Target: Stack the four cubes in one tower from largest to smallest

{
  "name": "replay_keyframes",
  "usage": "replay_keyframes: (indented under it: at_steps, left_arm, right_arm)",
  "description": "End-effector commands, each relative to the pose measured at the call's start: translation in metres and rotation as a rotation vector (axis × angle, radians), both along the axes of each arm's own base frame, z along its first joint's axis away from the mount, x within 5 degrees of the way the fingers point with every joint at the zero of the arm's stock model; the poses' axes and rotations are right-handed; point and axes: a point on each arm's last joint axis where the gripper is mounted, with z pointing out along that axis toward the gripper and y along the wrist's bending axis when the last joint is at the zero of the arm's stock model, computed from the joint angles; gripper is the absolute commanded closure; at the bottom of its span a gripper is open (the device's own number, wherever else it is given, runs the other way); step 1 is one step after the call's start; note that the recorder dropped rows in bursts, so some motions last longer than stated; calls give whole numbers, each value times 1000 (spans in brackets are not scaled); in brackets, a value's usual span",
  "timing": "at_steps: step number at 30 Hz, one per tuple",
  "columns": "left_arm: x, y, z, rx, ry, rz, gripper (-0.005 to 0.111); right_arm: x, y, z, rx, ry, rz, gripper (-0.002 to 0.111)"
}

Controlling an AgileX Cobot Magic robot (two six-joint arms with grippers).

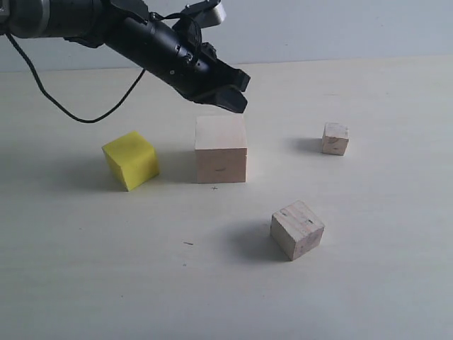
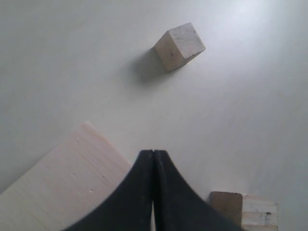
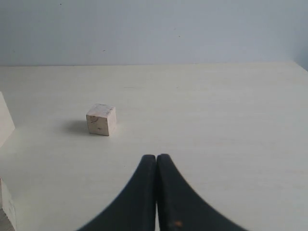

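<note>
On the pale tabletop (image 1: 368, 283), the yellow cube (image 1: 131, 159) stands beside the largest cube (image 1: 221, 149) on the left arm's side, nearest the left gripper (image 1: 237, 103), which hovers above with jaws pressed together, empty.

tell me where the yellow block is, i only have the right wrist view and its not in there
Observer: The yellow block sits on the table beside the big wooden block, on that block's left in the exterior view, with a gap between them.
Operator: ok is anything stacked yet
Observer: No. The mid-sized wooden block lies alone at the front of the exterior view, and nothing rests on any block.
Operator: and the left gripper
Observer: The left gripper hangs in the air close to the top of the big wooden block, shut and holding nothing.
</note>
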Motion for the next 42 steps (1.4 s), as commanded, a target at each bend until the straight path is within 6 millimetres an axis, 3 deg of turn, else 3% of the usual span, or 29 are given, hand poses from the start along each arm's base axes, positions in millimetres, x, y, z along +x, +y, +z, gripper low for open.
replay_keyframes:
  at_steps: [1, 10, 20, 42]
  left_arm:
    - [-1, -5, -8, -23, 19, -46, 107]
    - [-1, -9, -9, -82, 13, -76, 107]
    - [1, -13, -29, -103, 72, -72, 107]
    - [6, -15, -43, -94, 79, -51, 107]
  right_arm:
    - [0, 0, 0, -10, -12, 5, 108]
    - [0, 0, 0, -10, -12, 5, 108]
    - [0, 0, 0, -7, -12, 5, 108]
    - [0, 0, 0, -10, -12, 5, 108]
